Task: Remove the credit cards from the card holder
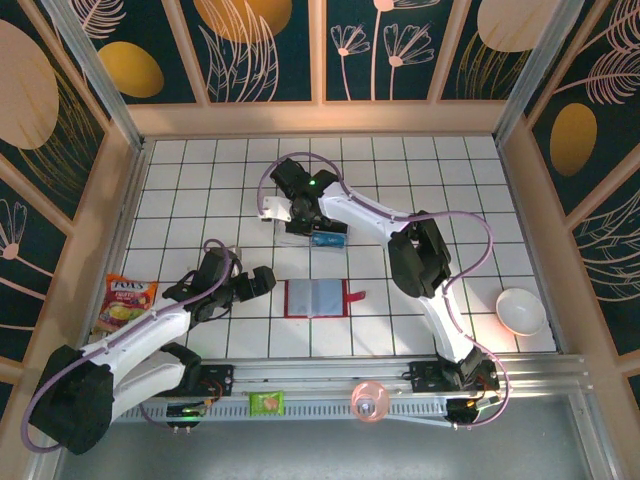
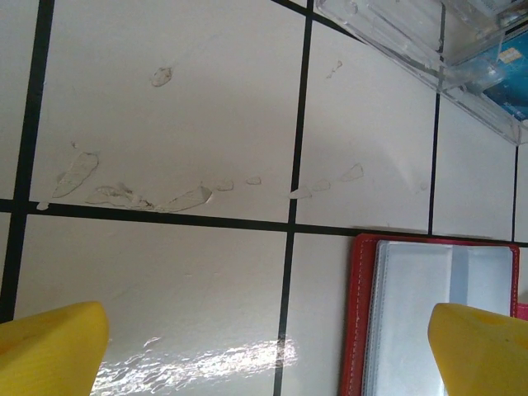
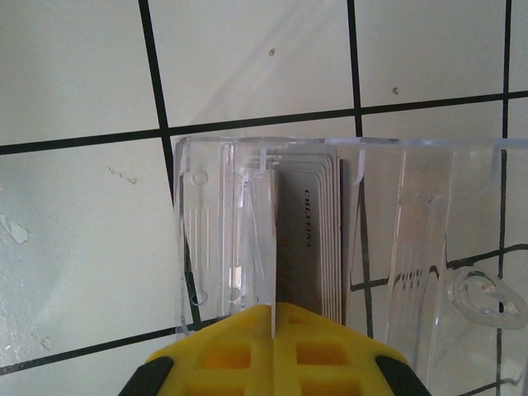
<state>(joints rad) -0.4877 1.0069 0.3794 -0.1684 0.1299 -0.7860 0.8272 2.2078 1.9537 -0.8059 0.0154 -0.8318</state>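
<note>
Card holder (image 2: 429, 313) lies open by the wide-open left gripper (image 2: 264, 355).

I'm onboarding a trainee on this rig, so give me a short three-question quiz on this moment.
1. True or false: the card holder lies open.
2. Which pincer is shut? A) the left pincer B) the right pincer
3. Fill in: the clear box under the right pincer holds a stack of ____.

Key: 1 true; 2 B; 3 cards.
</note>
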